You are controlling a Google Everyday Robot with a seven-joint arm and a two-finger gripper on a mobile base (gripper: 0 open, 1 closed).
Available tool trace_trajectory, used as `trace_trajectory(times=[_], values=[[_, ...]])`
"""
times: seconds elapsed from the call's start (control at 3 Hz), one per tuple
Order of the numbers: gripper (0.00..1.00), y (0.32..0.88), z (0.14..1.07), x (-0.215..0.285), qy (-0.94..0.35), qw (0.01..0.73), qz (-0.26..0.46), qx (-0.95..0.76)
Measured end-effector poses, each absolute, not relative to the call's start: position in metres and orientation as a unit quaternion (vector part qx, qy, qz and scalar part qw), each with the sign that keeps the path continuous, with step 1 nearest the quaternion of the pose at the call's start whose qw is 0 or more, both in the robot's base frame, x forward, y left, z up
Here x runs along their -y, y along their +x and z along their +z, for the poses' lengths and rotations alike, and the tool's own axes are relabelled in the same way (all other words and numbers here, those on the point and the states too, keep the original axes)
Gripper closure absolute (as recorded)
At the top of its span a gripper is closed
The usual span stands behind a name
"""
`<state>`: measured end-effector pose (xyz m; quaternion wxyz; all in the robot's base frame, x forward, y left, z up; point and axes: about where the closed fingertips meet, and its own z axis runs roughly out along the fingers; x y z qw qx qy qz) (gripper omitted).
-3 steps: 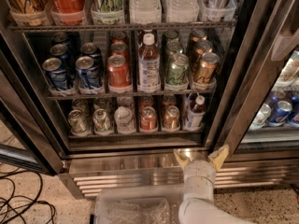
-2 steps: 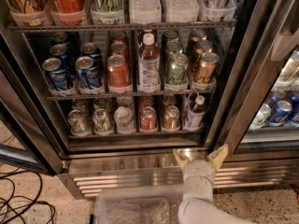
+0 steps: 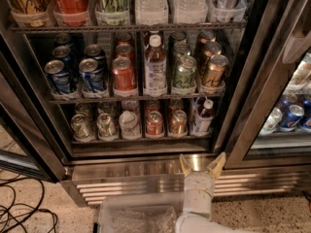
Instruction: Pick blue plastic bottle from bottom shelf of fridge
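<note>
**A:** Gripper, where?
**B:** Low, in front of the fridge's steel sill and below the bottom shelf. Its two pale fingers are spread apart, with nothing between them.

**A:** Target?
**B:** Blue plastic bottle, white cap, dark drink. It stands upright at the front of the rightmost lane on the bottom shelf. An orange can is just beside it on the left, and the door post is close on the right.

**A:** Step in hand?
**B:** Approach, by my reading. No contact. The bottle sits above and behind the gripper, nearly in line with it.

**A:** Next move calls for?
**B:** Rise clear of the shelf's front lip, then reach straight in with a finger on each side of the bottle's body, below the cap. The lane is tight, and the neighbouring can is the likely thing to get bumped. The taller bottle on the middle shelf is not the one.
</note>
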<state>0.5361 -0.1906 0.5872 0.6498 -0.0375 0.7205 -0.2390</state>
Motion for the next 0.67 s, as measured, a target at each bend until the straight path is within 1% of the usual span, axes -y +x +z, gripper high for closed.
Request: trace_trajectory(times=[0.33,0.67], values=[[0.38,0.5399,0.5682,0.1813,-0.033,0.683,-0.248,-0.687],[0.48,0.5390,0.5735,0.1733,-0.018,0.723,-0.253,-0.642]])
